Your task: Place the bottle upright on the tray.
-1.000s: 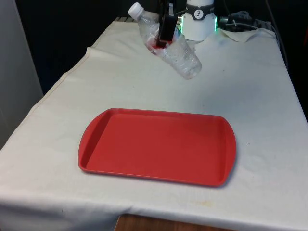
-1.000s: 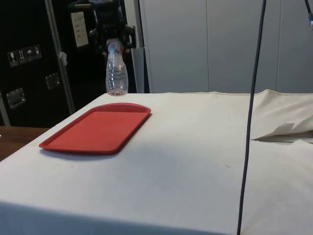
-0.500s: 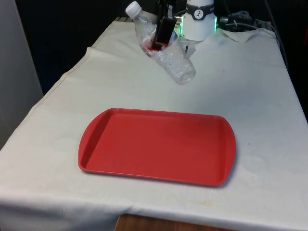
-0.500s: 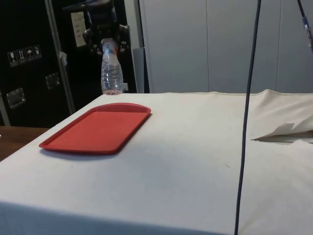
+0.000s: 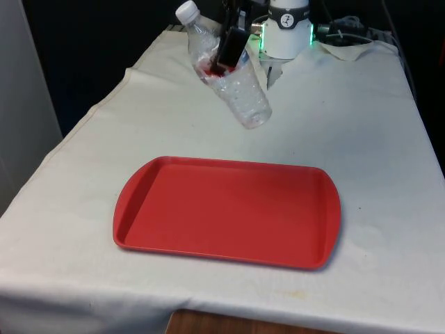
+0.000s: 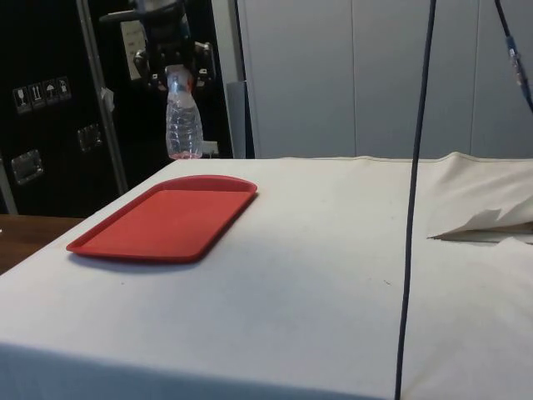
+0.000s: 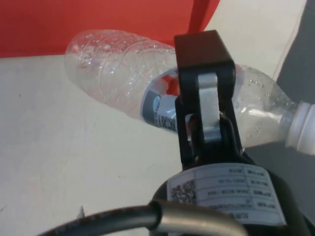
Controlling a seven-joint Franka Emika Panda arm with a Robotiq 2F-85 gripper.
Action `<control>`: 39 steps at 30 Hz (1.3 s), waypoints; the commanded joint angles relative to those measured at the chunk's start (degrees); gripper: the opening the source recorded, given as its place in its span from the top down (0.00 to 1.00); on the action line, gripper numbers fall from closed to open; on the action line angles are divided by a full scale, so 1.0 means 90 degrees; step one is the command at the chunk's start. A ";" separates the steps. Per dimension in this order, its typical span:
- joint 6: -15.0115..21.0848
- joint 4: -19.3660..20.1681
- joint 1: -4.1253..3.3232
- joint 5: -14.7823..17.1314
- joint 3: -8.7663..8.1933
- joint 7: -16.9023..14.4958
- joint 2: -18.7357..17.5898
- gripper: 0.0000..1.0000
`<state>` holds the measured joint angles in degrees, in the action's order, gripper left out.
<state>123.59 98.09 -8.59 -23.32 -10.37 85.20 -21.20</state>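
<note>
A clear plastic bottle (image 5: 229,80) with a white cap and a red label hangs in the air, tilted, cap towards the front view's upper left. My black gripper (image 5: 229,52) is shut on the bottle at its label. In the side view the bottle (image 6: 184,121) hangs nearly vertical, cap up, above the far end of the red tray (image 6: 162,221). The red tray (image 5: 229,212) lies flat and empty on the white cloth, nearer the camera than the bottle. The wrist view shows one finger (image 7: 204,98) across the bottle's (image 7: 118,81) label, with the tray's (image 7: 98,19) edge beyond.
A crumpled fold of white cloth (image 6: 487,223) lies at the side view's right. A black cable (image 6: 414,200) hangs down in front of the side camera. The table's edge (image 5: 90,115) runs close to the bottle on the front view's left.
The gripper has carried the bottle towards the front view's left and nearer the tray, and the bottle stands steeper than before. The tray has not moved.
</note>
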 commanded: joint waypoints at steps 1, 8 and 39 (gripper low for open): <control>-0.0025 -0.0089 -0.0038 -0.0127 -0.0032 0.0140 -0.0070 1.00; -0.0025 -0.0280 -0.0032 -0.0452 -0.0032 0.0363 -0.0248 1.00; -0.0216 -0.0961 -0.0045 -0.1757 -0.0032 0.1286 -0.0980 1.00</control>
<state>121.87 89.95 -8.65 -38.67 -10.31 96.03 -29.62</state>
